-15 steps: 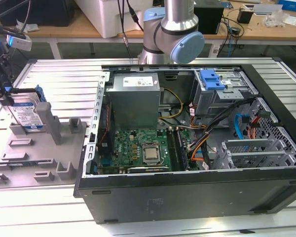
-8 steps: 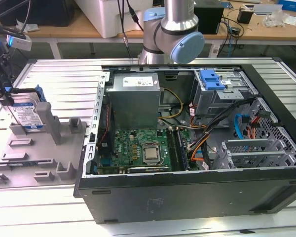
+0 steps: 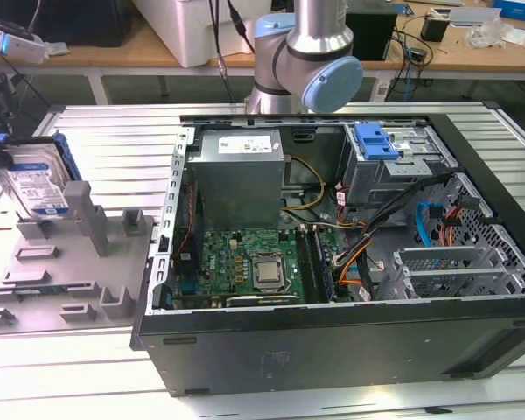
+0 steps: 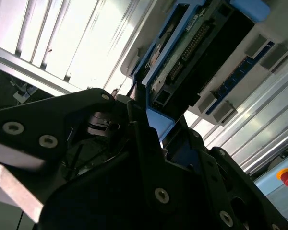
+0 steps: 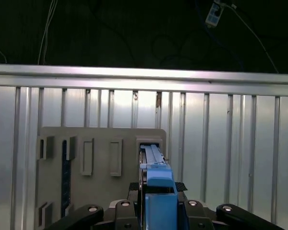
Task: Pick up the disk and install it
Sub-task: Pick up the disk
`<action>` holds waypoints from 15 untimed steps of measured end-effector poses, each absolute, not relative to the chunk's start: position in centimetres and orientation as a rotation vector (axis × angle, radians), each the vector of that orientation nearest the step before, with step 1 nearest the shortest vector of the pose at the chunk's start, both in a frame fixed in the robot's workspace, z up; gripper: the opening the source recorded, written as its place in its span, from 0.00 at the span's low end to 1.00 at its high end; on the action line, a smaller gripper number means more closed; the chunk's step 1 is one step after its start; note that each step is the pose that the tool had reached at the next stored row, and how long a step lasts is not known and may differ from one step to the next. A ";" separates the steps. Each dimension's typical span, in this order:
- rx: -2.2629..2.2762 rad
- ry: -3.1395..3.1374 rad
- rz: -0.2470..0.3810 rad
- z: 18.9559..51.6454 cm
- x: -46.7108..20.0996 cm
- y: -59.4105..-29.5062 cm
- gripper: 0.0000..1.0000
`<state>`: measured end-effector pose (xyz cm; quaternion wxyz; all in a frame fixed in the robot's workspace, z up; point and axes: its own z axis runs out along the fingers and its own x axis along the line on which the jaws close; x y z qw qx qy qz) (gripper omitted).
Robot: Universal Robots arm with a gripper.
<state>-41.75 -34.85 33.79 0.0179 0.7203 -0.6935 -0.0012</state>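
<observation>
Exterior view's far L: claw (image 3: 2,144) tight on upright disk (image 3: 37,185) at fixture (image 3: 70,280)

Count: one disk (image 3: 37,185), one open computer case (image 3: 332,350), one grey fixture plate (image 3: 61,280), one blue bracket (image 3: 374,140), one power supply (image 3: 241,179).

The disk (image 3: 37,185) is silver with a white-and-blue label (its carrier blue); the gripper (image 5: 157,191) black; the fixture plate (image 3: 70,273) plain grey; the surface (image 3: 114,122) ribbed silver; the motherboard (image 3: 227,262) green.
</observation>
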 end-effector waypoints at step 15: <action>2.237 -2.154 -0.004 39.9 -41.7 -34.8 0.37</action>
